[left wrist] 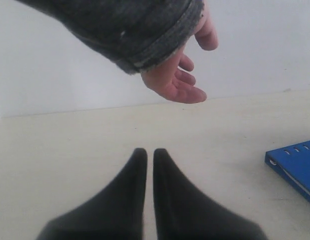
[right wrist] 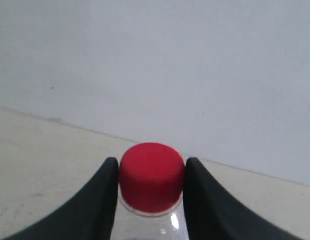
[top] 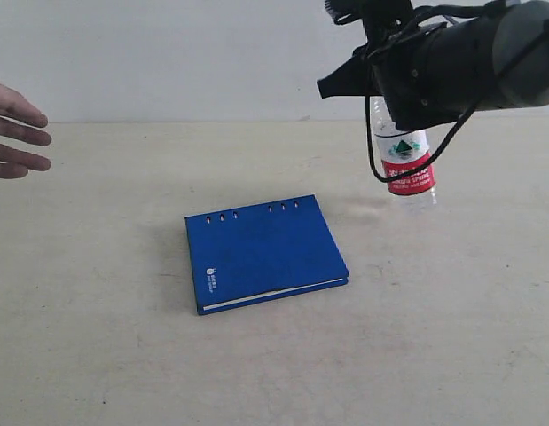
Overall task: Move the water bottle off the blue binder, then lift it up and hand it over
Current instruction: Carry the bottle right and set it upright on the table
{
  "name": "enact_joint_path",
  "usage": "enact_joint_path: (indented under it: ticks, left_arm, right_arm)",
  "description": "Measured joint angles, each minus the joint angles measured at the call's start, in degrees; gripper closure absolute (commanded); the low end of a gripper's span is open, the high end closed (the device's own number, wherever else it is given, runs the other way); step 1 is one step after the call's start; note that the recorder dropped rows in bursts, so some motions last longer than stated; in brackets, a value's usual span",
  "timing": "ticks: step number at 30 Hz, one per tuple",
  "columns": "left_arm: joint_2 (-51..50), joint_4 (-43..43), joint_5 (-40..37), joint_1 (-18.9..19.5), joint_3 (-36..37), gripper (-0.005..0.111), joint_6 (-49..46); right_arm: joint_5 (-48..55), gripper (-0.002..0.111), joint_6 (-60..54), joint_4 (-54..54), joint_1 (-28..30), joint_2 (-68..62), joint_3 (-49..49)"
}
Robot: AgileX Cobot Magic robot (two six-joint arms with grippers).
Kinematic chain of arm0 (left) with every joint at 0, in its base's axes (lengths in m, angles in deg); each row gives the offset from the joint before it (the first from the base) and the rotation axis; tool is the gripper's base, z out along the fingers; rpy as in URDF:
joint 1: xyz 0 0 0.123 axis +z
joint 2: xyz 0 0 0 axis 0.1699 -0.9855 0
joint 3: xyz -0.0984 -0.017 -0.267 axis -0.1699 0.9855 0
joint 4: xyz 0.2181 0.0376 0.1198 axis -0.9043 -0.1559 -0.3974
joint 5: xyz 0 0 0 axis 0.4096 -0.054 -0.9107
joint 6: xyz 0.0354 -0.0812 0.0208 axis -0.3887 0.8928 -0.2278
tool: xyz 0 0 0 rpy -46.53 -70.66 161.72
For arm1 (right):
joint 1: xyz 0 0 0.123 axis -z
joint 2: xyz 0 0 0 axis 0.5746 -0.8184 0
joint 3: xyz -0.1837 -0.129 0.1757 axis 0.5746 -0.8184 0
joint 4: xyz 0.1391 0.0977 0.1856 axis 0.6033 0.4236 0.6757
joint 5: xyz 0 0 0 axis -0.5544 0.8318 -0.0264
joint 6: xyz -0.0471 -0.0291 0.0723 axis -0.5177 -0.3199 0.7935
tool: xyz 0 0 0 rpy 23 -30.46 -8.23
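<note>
Exterior: water bottle (top: 407,164) hangs in the air under the right gripper (top: 394,106), off to the right of the blue binder (top: 263,252), which lies flat on the table (top: 97,355). Open hand (top: 15,131) at the left edge.
Left wrist: left gripper (left wrist: 149,156) all but closed, empty.
Right wrist: fingers (right wrist: 102,200) clamp the bottle at its red cap (right wrist: 151,180).

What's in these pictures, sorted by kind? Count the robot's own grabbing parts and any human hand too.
1 water bottle
1 blue binder
1 person's hand
2 robot grippers: left gripper, fingers together; right gripper, fingers clamping the bottle's neck
Total: 5
</note>
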Motion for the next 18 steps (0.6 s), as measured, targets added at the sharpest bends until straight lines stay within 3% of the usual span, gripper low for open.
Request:
enact_joint_path:
  ticks: [11, 18]
  left_arm:
    - [0.0, 0.0, 0.0, 0.0, 0.0, 0.102, 0.0]
    - [0.0, 0.0, 0.0, 0.0, 0.0, 0.102, 0.0]
  right_arm:
    - [5.2, 0.108, 2.9, 0.1, 0.0, 1.7, 0.0]
    - [5.3, 0.108, -5.5, 2.7, 0.0, 1.7, 0.0]
